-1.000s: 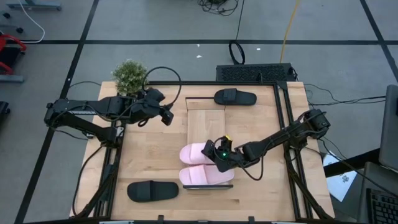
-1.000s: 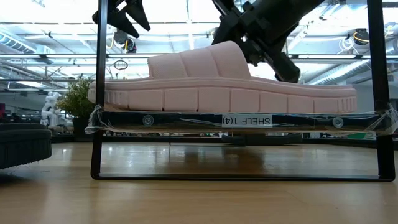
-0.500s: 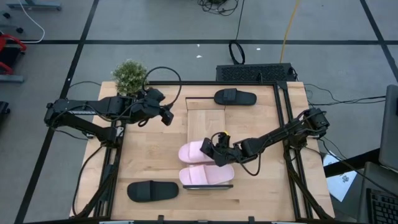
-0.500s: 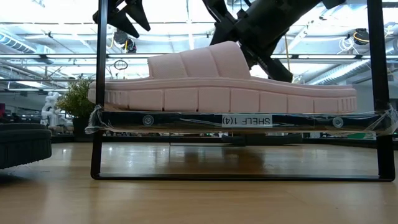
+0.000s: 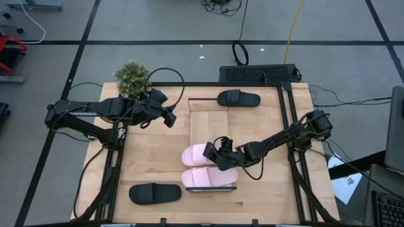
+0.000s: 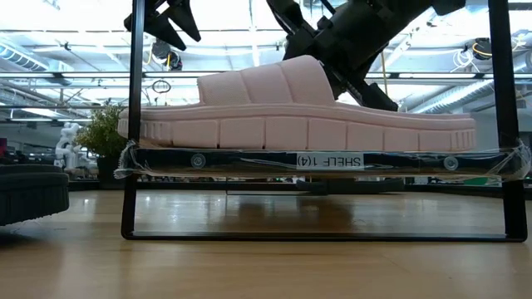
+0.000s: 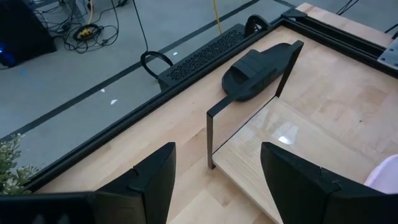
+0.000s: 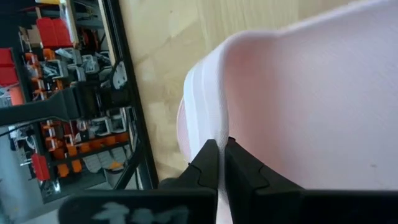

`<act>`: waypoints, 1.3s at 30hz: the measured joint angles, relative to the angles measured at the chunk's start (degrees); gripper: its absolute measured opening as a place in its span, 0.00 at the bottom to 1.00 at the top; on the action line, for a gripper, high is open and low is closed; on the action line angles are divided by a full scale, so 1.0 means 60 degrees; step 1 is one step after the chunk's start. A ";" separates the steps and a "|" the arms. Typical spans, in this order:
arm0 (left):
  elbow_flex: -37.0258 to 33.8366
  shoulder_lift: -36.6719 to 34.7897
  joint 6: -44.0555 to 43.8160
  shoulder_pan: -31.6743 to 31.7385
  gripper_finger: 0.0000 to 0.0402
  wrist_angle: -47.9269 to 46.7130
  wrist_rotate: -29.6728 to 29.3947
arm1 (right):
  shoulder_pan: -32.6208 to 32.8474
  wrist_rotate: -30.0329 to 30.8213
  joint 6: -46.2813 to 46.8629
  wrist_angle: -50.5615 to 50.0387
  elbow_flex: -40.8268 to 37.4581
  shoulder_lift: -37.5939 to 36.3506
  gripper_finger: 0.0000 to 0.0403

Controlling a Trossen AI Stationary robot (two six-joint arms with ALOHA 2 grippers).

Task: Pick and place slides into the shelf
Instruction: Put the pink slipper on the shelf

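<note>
Low light-wood shelf with thin dark end rails stands mid-table, long axis running away from the front edge. Two pale pink wide-strap slide sandals lie on its near end, side by side: one at the front edge, the second just behind it. Right gripper sits at the second pink slide's strap; in the right wrist view its fingertips are pressed together, pinching the strap's edge. One black slide sandal rests on the table just beyond the shelf's far end; the other lies near the front left. Left gripper hovers left of the shelf, fingers spread apart, holding nothing.
</note>
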 joint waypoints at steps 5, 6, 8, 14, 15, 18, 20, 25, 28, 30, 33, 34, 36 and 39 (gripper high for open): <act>0.0000 0.0000 -0.0004 0.0000 0.57 -0.0004 0.0000 | 0.0131 -0.0151 0.0061 0.0220 -0.0002 0.0035 0.00; 0.0000 0.0000 -0.0004 0.0000 0.57 -0.0002 0.0000 | 0.0163 -0.0169 0.0113 0.0220 -0.0004 0.0035 0.00; 0.0000 0.0000 -0.0004 0.0000 0.57 0.0002 0.0000 | 0.0252 -0.0174 0.0214 0.0260 -0.0007 0.0035 0.00; 0.0000 0.0000 -0.0004 0.0000 0.57 0.0002 0.0000 | 0.0469 -0.0132 0.0602 0.0198 -0.0007 0.0035 0.00; 0.0000 0.0000 -0.0004 0.0000 0.57 0.0002 0.0001 | 0.0514 -0.0136 0.0713 0.0198 -0.0007 0.0035 0.00; 0.0000 0.0000 -0.0004 0.0000 0.57 0.0002 0.0004 | 0.0657 -0.0194 0.0922 0.0218 -0.0007 0.0035 0.00; 0.0000 0.0000 -0.0004 0.0000 0.57 0.0002 0.0003 | 0.0757 -0.0220 0.1045 0.0227 -0.0007 0.0035 0.00; 0.0000 0.0000 -0.0004 0.0000 0.57 0.0004 0.0000 | 0.0905 0.0078 0.1431 0.0115 -0.0007 0.0035 0.00; 0.0000 0.0000 -0.0004 0.0000 0.57 0.0006 0.0000 | 0.0905 0.0059 0.1416 0.0124 -0.0007 0.0035 0.00; 0.0000 0.0000 -0.0004 0.0000 0.57 0.0006 0.0000 | 0.0898 0.0075 0.1424 0.0161 -0.0007 0.0035 0.00; 0.0000 0.0000 -0.0006 0.0000 0.57 0.0008 0.0000 | 0.0898 0.0094 0.1479 0.0194 -0.0007 0.0035 0.00; 0.0000 0.0000 -0.0006 0.0000 0.57 0.0006 0.0000 | 0.0898 0.0151 0.1515 0.0235 -0.0007 0.0035 0.00; 0.0000 0.0000 0.0011 0.0000 0.57 0.0007 -0.0006 | 0.0898 0.0323 0.1639 0.0307 -0.0007 0.0035 0.00; 0.0000 0.0000 0.0109 0.0000 0.57 0.0009 -0.0015 | 0.0894 0.0318 0.1777 0.0307 -0.0007 0.0035 0.00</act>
